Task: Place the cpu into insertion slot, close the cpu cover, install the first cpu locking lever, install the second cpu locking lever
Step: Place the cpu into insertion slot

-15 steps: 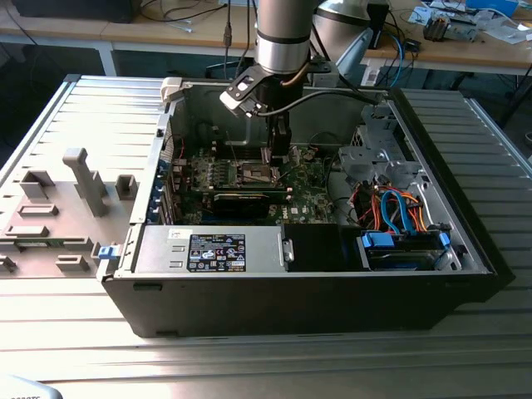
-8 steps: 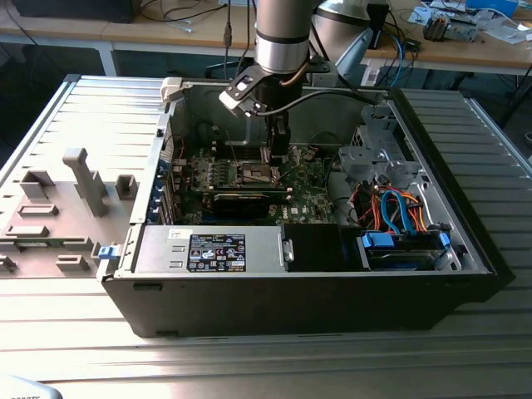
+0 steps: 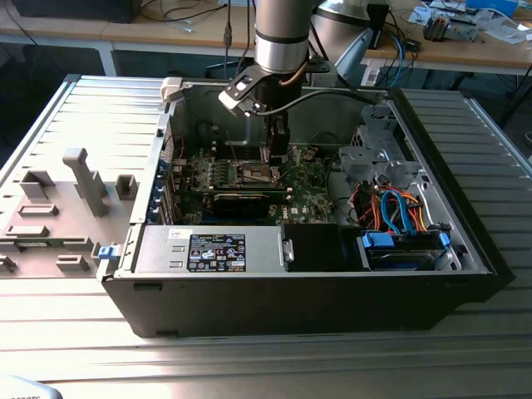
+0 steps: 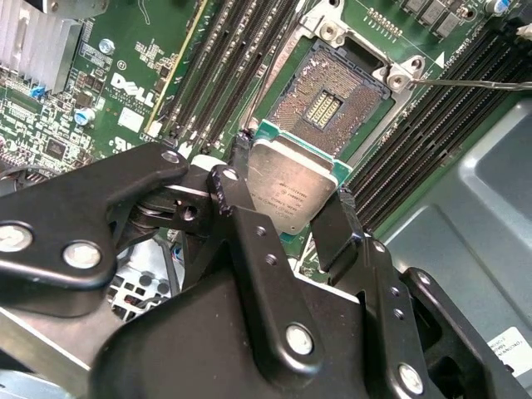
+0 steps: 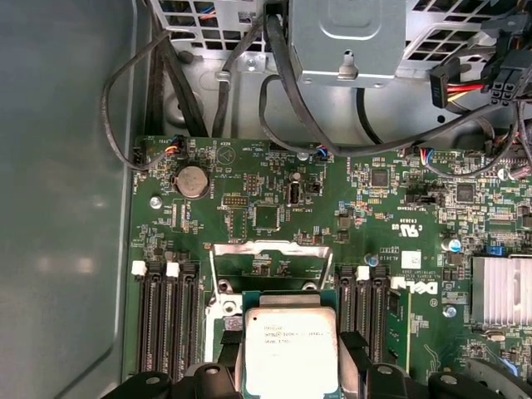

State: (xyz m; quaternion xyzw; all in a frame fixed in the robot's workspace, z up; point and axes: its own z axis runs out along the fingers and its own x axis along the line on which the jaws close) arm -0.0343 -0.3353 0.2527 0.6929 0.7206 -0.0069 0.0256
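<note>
An open computer case [image 3: 291, 291] lay on its side on a ribbed metal worktop [image 3: 249, 366], its inside facing up, and one robot arm [image 3: 283, 33] reached straight down into it from above. A green motherboard [image 3: 312, 195] covered the floor of the case. In the exterior view the gripper [image 3: 278, 154] hung just above the board, close over the insertion slot [image 3: 258, 173], a small square socket with a silver rim and a dark centre. In the second wrist view the gripper [image 4: 293, 193] was closed narrowly on the cpu [image 4: 295, 176], a flat silvery square chip pinched by two opposite edges between black fingers [image 4: 241, 162], with its plain metal face towards the camera. The insertion slot [image 4: 328, 104] was bare, its field of fine contacts exposed, and it lay directly beyond the chip. The chip's far edge overlapped the socket's near edge, and the sides of the two squares ran roughly parallel. The chip looked raised and not seated, so the gap left appeared to be mostly a short descent. In the first wrist view the cpu cover [image 5: 270, 248], a thin silver frame, stood folded back just past the cpu [image 5: 289, 345], apparently clear of the socket. A thin metal rod [image 4: 474, 81] lay beside the socket's far corner.
</note>
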